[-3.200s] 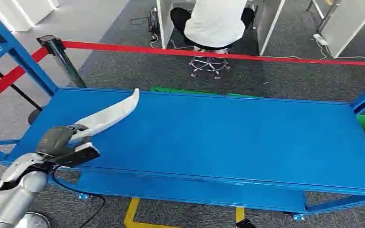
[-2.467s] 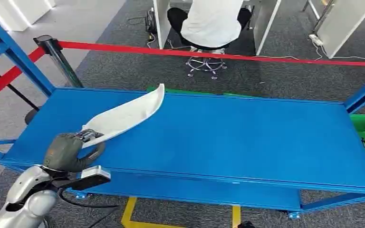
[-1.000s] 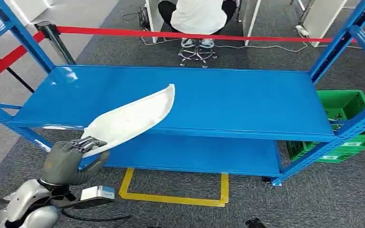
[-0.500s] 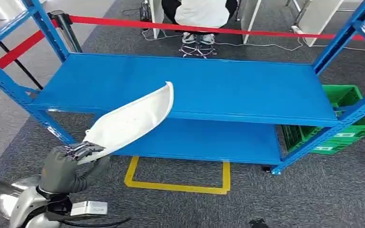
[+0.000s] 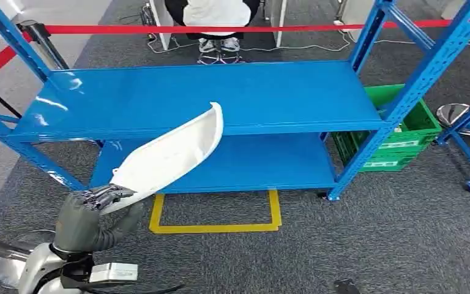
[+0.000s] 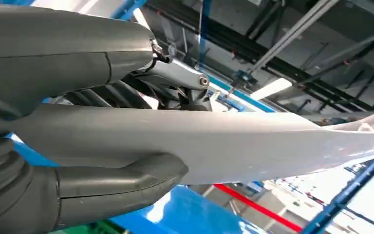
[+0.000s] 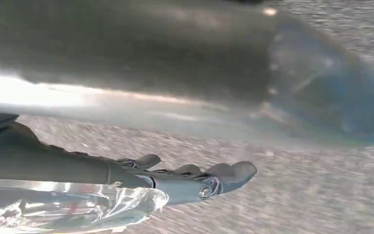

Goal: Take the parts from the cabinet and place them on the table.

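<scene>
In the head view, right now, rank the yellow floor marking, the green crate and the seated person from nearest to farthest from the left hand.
1. Yellow floor marking, just right of the left hand.
2. Green crate, far right beside the rack.
3. Seated person, beyond the red barrier tape.

The left hand point(image 5: 89, 211) is raised, fingers and thumb closed on the white curved panel, while the right hand point(image 7: 195, 180) hangs with fingers extended.

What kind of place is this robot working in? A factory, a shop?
Probably a workshop or demo area for industrial work. A blue steel shelving rack stands on grey carpet, a green parts crate sits beside it, and a red barrier tape fences the space off.
</scene>
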